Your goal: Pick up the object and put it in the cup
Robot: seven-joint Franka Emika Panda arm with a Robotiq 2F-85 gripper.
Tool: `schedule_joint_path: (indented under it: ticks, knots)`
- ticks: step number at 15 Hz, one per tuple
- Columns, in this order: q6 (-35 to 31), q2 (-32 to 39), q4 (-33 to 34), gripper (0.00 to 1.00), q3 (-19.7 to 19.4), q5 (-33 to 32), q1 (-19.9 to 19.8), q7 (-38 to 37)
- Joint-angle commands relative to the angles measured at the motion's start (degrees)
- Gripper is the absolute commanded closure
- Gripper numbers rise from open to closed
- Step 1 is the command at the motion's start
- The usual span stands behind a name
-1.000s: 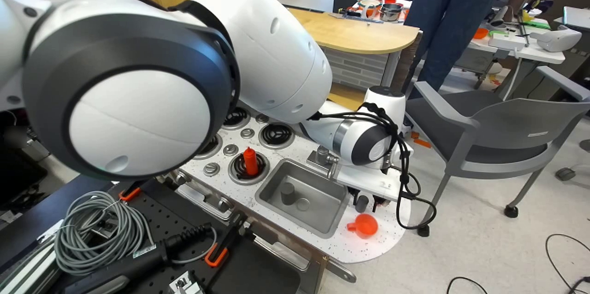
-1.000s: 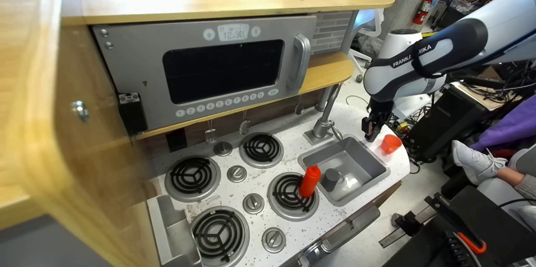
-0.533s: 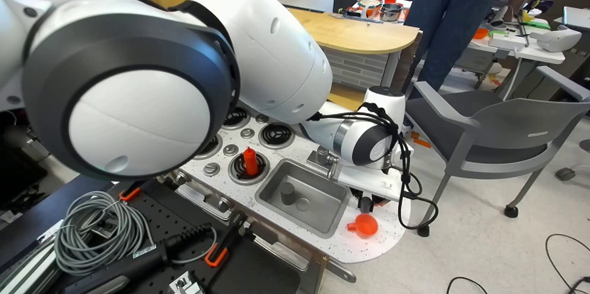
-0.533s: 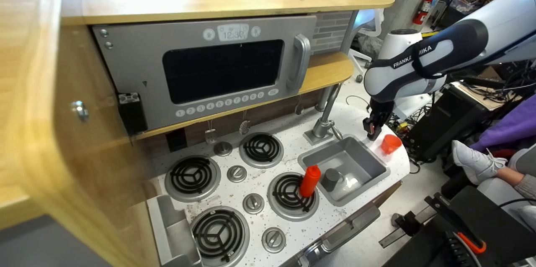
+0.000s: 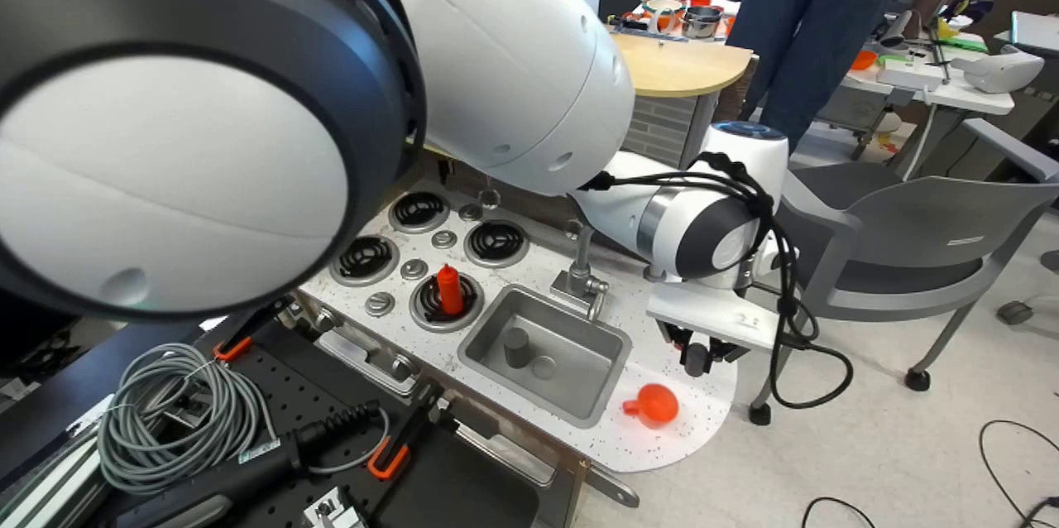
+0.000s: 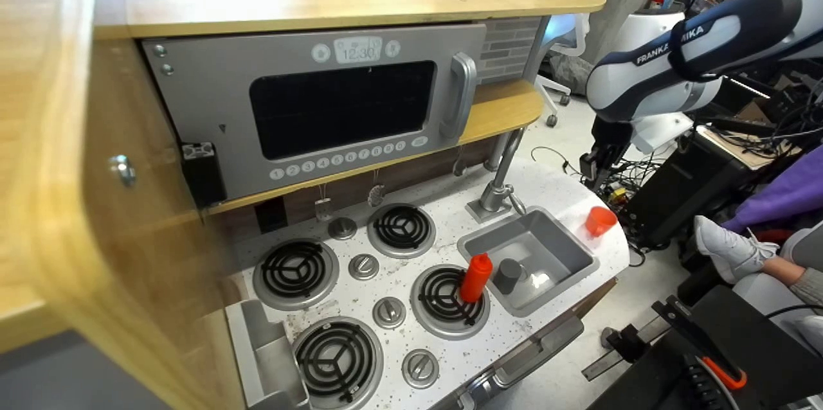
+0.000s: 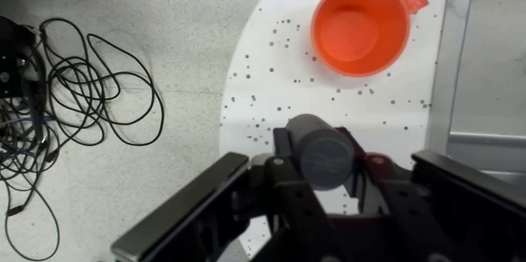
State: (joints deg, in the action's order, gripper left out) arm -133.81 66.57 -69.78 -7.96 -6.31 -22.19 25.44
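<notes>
Gripper point(image 7: 316, 141): clasping dark grey cylinder point(image 7: 327, 161), apart from and seemingly higher than orange cup point(image 7: 357, 28). Handling: best centred over cup's mouth, lowered inside, then let go.

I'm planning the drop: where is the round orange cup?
Upper right in the wrist view, the orange cup stands on the speckled white countertop, left of the grey sink.

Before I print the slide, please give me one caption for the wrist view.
Fingers hold a dark grey cylinder; an orange cup stands on the speckled white counter.
</notes>
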Motion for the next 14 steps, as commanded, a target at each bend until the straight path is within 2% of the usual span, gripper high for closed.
schedule_joint_path:
  ticks: [1,7,14]
  knots:
    - [2.13,-5.60,-5.23,0.92,0.66,0.08,-1.72,3.94]
    - [2.08,-6.50,-9.45,0.92,0.95,-1.19,-2.26,5.47]
    - [2.27,-6.90,-13.02,0.92,2.67,-0.83,-0.66,4.64]
